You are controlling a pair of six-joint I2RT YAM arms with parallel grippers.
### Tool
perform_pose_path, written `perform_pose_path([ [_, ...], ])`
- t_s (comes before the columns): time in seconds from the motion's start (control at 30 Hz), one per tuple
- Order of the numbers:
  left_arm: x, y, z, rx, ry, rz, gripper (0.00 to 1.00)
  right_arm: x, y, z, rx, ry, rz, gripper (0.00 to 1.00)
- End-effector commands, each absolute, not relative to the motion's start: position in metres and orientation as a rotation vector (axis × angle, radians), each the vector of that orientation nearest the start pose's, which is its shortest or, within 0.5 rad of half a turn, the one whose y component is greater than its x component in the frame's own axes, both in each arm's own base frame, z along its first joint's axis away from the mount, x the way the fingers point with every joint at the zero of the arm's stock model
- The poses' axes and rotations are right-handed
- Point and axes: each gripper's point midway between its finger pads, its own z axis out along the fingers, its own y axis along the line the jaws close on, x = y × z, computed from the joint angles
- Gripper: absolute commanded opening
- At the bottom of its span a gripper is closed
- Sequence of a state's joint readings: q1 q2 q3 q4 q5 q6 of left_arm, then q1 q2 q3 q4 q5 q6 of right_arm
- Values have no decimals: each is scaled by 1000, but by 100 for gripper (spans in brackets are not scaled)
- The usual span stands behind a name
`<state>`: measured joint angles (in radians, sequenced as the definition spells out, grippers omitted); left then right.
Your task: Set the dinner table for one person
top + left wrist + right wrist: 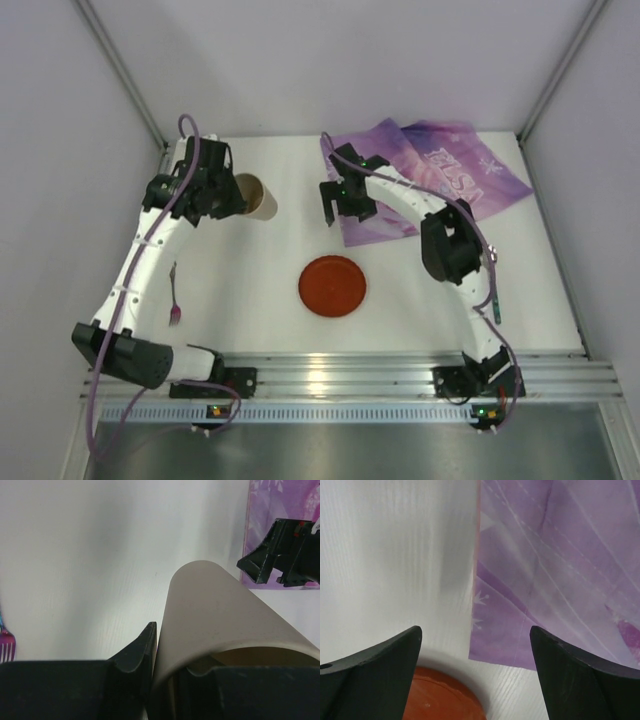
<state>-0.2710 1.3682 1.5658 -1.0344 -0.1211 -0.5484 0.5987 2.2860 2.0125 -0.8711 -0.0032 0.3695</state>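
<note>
The dinner table (250,270) is a plain white top. A beige cup (258,196) is held sideways well above the table at the back left, mouth toward my left gripper (232,195). In the left wrist view one finger (142,647) presses the cup (220,615) from outside and the other sits inside the rim, so my left gripper (175,647) is shut on the cup's wall. My right gripper (328,212) hangs open over the left edge of the purple placemat (440,175). A red plate (332,286) sits at the table's middle.
A pink-purple fork (175,300) lies by the left arm, its tines showing in the left wrist view (5,647). A thin green utensil (495,305) lies beside the right arm. A silver rail (350,375) runs along the near edge. Grey walls close in the left, right and back.
</note>
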Motion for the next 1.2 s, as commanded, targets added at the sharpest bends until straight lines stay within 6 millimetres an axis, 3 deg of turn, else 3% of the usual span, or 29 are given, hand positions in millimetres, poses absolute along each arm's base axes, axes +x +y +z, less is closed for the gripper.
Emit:
perform_pose_path([
  [0.0,305,-82,261,-408,2416,-200,0,400,305,56,-325,2767,193,89],
  [0.23,296,-80,262,-402,2400,-211,0,366,320,35,-444,2792,91,88],
  [0.4,294,-82,265,-385,2401,-225,0,351,321,13,-436,2856,73,77],
  [0.53,289,-80,269,-364,2394,-220,0,349,318,4,-429,2870,72,65],
  [0.67,285,-77,270,-353,2392,-211,0,349,313,0,-403,2876,73,63],
  [0.9,280,-76,269,-349,2400,-207,0,340,304,-18,-381,2906,65,39],
  [0.93,279,-76,271,-343,2396,-211,0,342,304,-20,-364,2904,89,27],
  [1.0,277,-75,273,-342,2397,-207,0,339,300,-25,-345,2919,98,18],
  [1.03,277,-74,275,-340,2392,-206,0,339,300,-25,-340,2918,100,5],
  [1.17,273,-73,275,-342,2398,-201,0,339,300,-25,-348,2913,98,0],
])
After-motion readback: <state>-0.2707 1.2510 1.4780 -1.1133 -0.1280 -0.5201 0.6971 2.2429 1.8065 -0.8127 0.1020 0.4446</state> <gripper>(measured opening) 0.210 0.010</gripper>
